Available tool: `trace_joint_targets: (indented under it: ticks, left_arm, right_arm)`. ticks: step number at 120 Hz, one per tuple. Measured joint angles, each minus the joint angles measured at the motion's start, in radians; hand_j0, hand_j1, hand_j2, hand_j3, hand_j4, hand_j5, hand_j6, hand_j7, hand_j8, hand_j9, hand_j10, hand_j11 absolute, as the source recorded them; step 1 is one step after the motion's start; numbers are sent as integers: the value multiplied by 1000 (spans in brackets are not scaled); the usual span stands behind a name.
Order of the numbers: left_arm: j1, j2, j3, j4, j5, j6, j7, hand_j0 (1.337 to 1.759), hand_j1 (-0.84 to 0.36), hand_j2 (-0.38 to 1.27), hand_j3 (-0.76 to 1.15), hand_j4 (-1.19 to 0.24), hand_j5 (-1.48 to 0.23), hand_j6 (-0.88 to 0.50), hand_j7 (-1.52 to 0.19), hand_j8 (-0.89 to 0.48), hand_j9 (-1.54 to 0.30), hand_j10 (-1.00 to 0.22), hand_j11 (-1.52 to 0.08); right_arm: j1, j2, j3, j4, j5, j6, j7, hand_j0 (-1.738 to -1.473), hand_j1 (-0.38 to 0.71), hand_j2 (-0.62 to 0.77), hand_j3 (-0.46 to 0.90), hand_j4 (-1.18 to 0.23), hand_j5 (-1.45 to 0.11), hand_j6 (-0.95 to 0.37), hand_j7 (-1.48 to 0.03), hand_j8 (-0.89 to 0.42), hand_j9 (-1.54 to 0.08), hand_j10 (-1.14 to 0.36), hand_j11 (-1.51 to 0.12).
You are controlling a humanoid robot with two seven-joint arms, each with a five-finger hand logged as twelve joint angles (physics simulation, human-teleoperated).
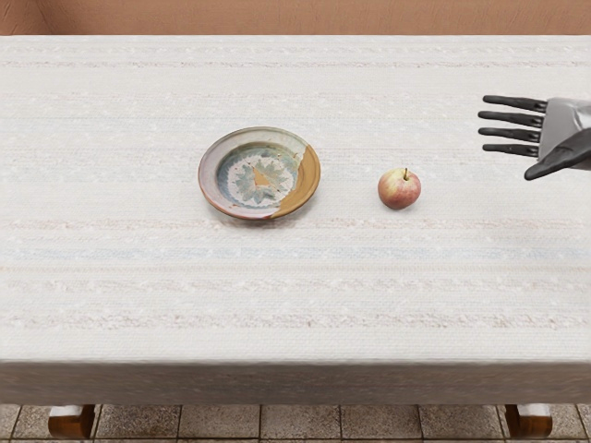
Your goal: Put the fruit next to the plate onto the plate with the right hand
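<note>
A red-yellow apple (399,188) stands upright on the table, to the right of a round ceramic plate (303,181) with a brown rim section and a leaf pattern in its middle. A gap of about one apple width separates the two. My right hand (506,135) comes in from the right edge, above and to the right of the apple, well apart from it. Its black fingers (510,118) are stretched out flat toward the left and the thumb hangs below; it holds nothing. Nothing lies on the plate. No left arm shows.
A pale cloth-covered table (295,295) fills the view, its front edge near the bottom with wooden legs (70,421) and tiled floor beneath. A brown wall runs behind the far edge.
</note>
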Motion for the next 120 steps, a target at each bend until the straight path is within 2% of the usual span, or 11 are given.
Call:
trace_joint_targets:
  ticks: [12,26,35,46,51,60,69,84,101,120]
  left_arm:
    - [0,0,0,0,0,0,0,1658,349,0,0,0,0,0,0,0,0,0,0]
    - [0,0,0,0,0,0,0,1658,349,0,0,0,0,0,0,0,0,0,0]
    - [0,0,0,0,0,0,0,1658,349,0,0,0,0,0,0,0,0,0,0]
    - [0,0,0,0,0,0,0,1658,349,0,0,0,0,0,0,0,0,0,0]
    - [0,0,0,0,0,0,0,1658,349,0,0,0,0,0,0,0,0,0,0]
    - [0,0,0,0,0,0,0,1658,349,0,0,0,0,0,0,0,0,0,0]
    - [0,0,0,0,0,0,0,1658,349,0,0,0,0,0,0,0,0,0,0]
    - [0,0,0,0,0,0,0,1658,349,0,0,0,0,0,0,0,0,0,0]
    - [0,0,0,0,0,0,0,1658,349,0,0,0,0,0,0,0,0,0,0]
    - [0,0,0,0,0,0,0,1658,349,0,0,0,0,0,0,0,0,0,0]
  right_arm:
    - [2,2,-3,-1,-1,0,0,-1658,-329,-3,0,-16,-22,-15,-22,-15,-22,-16,-22]
    - [9,45,-17,-3,-29,0,1,-1658,-323,-4,0,-21,-29,-20,-29,-20,-29,-21,-29]
    - [19,60,-21,77,-149,-30,1,-1658,-314,-5,0,-28,-39,-28,-39,-28,-39,-29,-39]
    - [50,68,-61,262,-375,-296,-7,-1658,-305,-7,0,-36,-48,-35,-48,-35,-48,-36,-48]
    - [107,85,-143,329,-462,-426,-17,-1658,-304,-7,0,-36,-49,-36,-49,-36,-49,-37,-49]
    - [222,137,-293,397,-574,-661,-27,-1658,-306,-7,0,-36,-47,-36,-47,-36,-47,-36,-47]
    - [254,166,-368,434,-628,-850,-33,-1658,-309,-6,0,-34,-44,-34,-44,-34,-44,-34,-44]
    - [264,220,-467,433,-719,-1011,-36,-1658,-310,-6,0,-34,-44,-35,-44,-34,-44,-34,-44]
    - [265,266,-522,406,-788,-1077,-37,-1658,-310,-6,0,-34,-43,-35,-43,-35,-43,-34,-43]
    - [290,376,-607,277,-810,-1094,-38,-1658,-310,-5,0,-34,-43,-35,-43,-35,-43,-34,-43]
